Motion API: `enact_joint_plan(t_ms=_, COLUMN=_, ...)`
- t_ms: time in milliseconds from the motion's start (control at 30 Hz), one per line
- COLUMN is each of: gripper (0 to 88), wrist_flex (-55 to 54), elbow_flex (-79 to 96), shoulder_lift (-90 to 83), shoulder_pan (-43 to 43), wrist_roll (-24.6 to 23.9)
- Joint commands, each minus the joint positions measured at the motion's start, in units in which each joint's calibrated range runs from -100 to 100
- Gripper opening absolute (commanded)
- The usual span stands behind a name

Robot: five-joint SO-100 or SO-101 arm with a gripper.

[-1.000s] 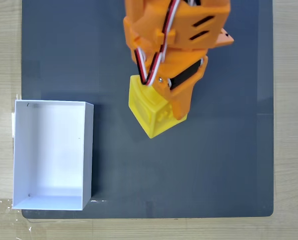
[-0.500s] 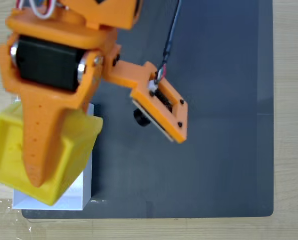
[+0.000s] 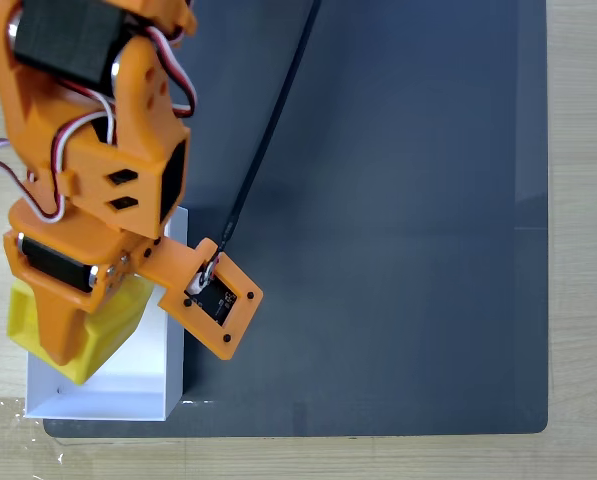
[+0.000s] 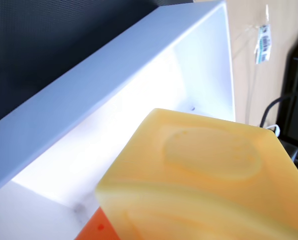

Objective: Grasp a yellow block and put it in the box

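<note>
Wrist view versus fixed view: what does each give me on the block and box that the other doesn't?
The wrist view alone gives the round stud on the yellow block close up, the box inner wall and a far corner, and a cable and tag beyond the table edge. The fixed view alone gives most of the dark mat, the arm, and the block's place over the box's left part. Both show the yellow block held over the white box.

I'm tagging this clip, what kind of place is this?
Likely a tabletop robot practice bench: a dark mat on a wooden table, with one yellow block and a white box.
</note>
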Motion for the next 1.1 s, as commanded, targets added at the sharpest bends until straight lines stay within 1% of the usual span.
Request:
enact_joint_plan(t_ms=0, gripper=21.0, wrist_flex=-0.9, elbow_flex=-5.5, shoulder_lift=2.0, shoulder_pan=0.4, wrist_roll=0.2)
enact_joint_plan(t_ms=333, gripper=22.2, wrist_flex=-0.5, elbow_flex=-7.6, shoulder_lift=6.7, shoulder_pan=0.9, wrist_roll=0.4)
enact_joint_plan(t_ms=400, gripper=25.8, wrist_flex=-0.5, elbow_flex=-7.3, shoulder_lift=6.7, shoulder_pan=0.9, wrist_roll=1.5)
enact_joint_plan(t_ms=533, gripper=38.9, wrist_flex=0.8, elbow_flex=-7.2, shoulder_lift=6.4, shoulder_pan=0.6, wrist_roll=3.0)
enact_joint_plan(t_ms=633, gripper=43.8, wrist_flex=3.3, elbow_flex=-7.7, shoulder_lift=6.0, shoulder_pan=0.3, wrist_roll=3.1)
enact_joint_plan(t_ms=867, gripper=44.1, wrist_flex=5.0, elbow_flex=-7.7, shoulder_lift=3.0, shoulder_pan=-1.5, wrist_roll=2.9)
enact_joint_plan(t_ms=1067, gripper=43.8, wrist_flex=5.3, elbow_flex=-6.6, shoulder_lift=-6.5, shoulder_pan=-4.8, wrist_roll=2.4)
